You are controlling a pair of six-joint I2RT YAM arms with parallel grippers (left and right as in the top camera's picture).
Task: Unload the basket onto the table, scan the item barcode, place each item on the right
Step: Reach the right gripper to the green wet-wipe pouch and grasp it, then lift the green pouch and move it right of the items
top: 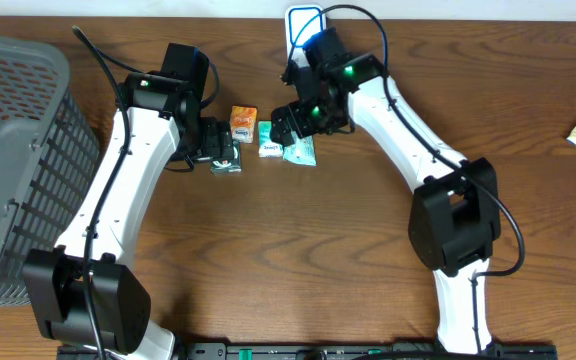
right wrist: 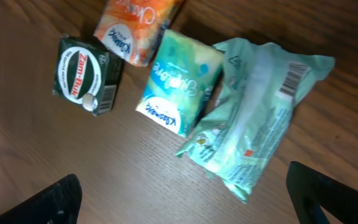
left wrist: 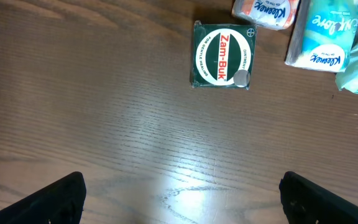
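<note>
**Overhead.** Both arms lean over a tight cluster of small items in the middle of the bench (top: pixel 268 260). Your left end effector (top: pixel 218 145) hangs by the Zam-Buk box (top: pixel 226 163), and your right end effector (top: pixel 293 125) hangs by the green pouch (top: pixel 303 152). Neither carries anything. The grey basket (top: pixel 8 150) stands at the left edge, and the part in view shows nothing inside. A white-and-blue device (top: pixel 305 22) lies at the far edge; you cannot tell whether it is the scanner.

**Left wrist.** The jaws are wide and empty. The Zam-Buk box lies flat, label up, apart from the fingertips. The orange pack (left wrist: pixel 266 9) lies just beside its far corner.

**Right wrist.** The jaws are wide and empty. The green pouch touches the blue pack (right wrist: pixel 179 81). A barcode faces up on the pouch's far end, so the pouch is the likelier item to scan.

**Risks.** The pieces are crowded, so wide jaws may catch or drag a neighbour. The pouch looks soft, and a pinch could crease its barcode. The small box could tip or skid.
</note>
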